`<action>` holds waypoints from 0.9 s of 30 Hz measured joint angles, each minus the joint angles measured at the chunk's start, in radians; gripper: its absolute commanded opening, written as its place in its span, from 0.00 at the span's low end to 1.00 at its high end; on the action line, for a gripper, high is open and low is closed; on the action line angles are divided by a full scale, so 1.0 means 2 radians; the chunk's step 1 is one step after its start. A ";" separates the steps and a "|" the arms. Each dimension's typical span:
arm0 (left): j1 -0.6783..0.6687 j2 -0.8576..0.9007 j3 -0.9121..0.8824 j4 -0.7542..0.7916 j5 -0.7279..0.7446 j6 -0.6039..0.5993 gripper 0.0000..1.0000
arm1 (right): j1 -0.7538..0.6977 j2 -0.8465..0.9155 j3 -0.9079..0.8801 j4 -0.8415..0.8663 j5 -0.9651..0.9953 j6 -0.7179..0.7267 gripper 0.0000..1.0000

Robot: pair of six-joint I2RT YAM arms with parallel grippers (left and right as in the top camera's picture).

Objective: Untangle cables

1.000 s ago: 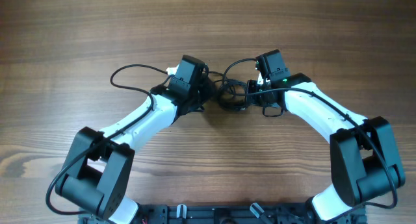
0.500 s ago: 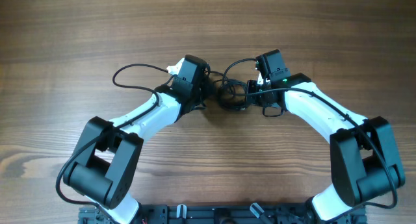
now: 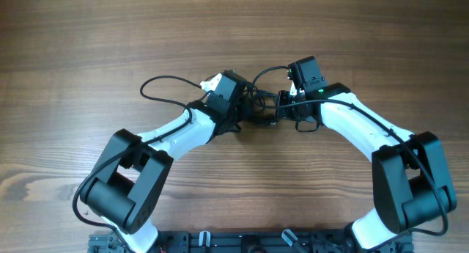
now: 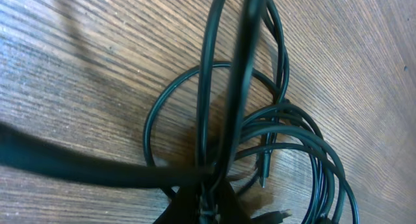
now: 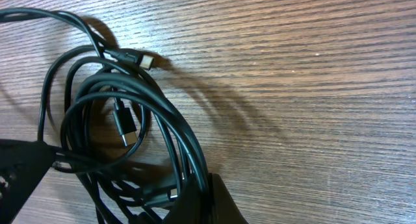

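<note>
We find the cables (image 3: 258, 110) bunched in a small dark tangle near the middle of the worktop (image 3: 110, 33), between the two arms. The left claw (image 3: 245, 115) meets the tangle from its left side and the right claw (image 3: 276, 110) from its right, so the two heads sit near each other. In the left wrist view the fingertips (image 4: 188, 210) are pressed together on a few strands, which run straight up out of the pinch. The rest lies in loose loops on the wood. In the right wrist view that claw is likewise pinching a bundle of strands at the lower edge of the picture. Beyond it the loops overlap flat on the wood, and two small plug ends show: one (image 5: 146, 60) lies at the top of the coil, another (image 5: 130, 130) inside it.
</note>
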 measured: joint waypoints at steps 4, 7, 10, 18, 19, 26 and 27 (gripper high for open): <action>0.008 -0.005 0.000 0.000 0.002 0.009 0.04 | 0.000 0.000 0.000 0.000 -0.005 0.000 0.04; 0.019 -0.032 0.000 -0.002 0.006 0.021 0.04 | 0.001 0.000 0.000 0.001 -0.006 0.000 0.04; 0.032 -0.090 0.000 -0.006 0.022 0.028 0.04 | 0.002 0.000 0.000 0.006 -0.015 0.000 0.04; 0.080 -0.159 -0.001 -0.019 0.102 0.029 0.04 | 0.008 0.000 0.016 0.015 -0.045 0.001 0.04; 0.089 -0.159 -0.002 -0.025 0.115 0.029 0.04 | 0.009 0.000 0.016 0.014 -0.047 0.001 0.04; 0.165 -0.178 -0.002 -0.131 0.102 0.032 0.04 | 0.003 0.001 0.000 -0.017 -0.012 0.000 0.04; 0.172 -0.182 -0.001 -0.149 0.095 0.034 0.04 | 0.002 0.002 0.000 -0.015 -0.008 0.000 0.04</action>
